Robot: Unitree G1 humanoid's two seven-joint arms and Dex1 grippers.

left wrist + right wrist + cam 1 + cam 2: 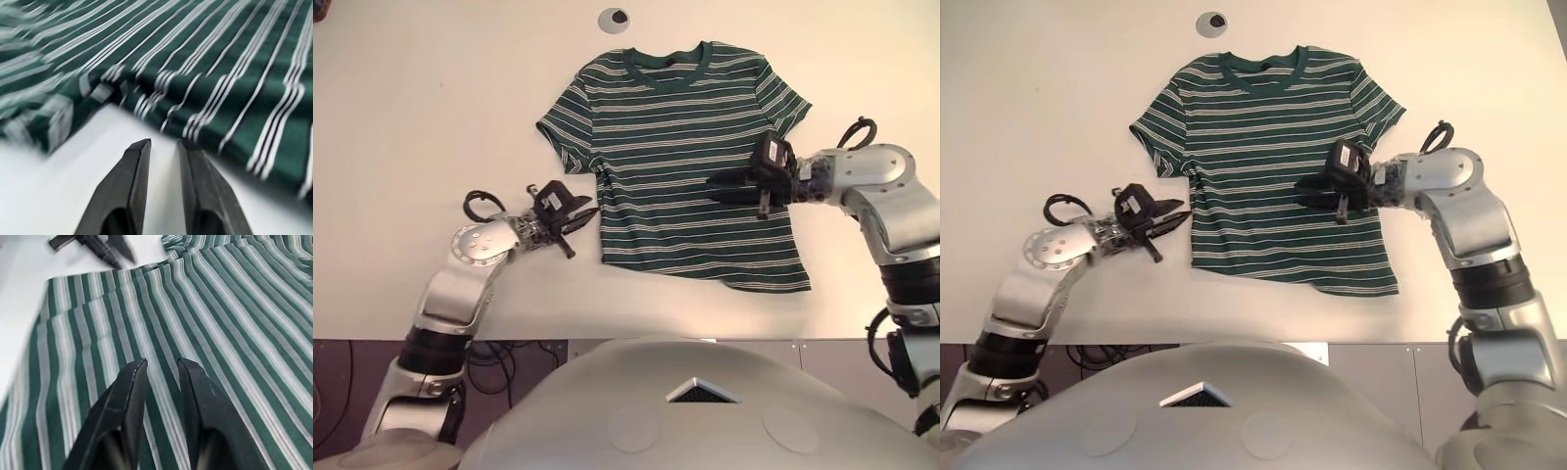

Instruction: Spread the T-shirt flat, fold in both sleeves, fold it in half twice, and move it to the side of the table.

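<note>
Two sleeves out; T-shirt [690,166] flat mid-table [431,108]; bare table all round, widest on left; right gripper [715,185] hides part of shirt's right side, narrow finger gap, empty; left gripper [590,213] just beside shirt's left edge, fingers narrowly apart, holding nothing.

Striped T-shirt [1273,147] flat on white table [1038,78], right gripper [1304,188] over it, left gripper [1178,214] beside its edge
</note>
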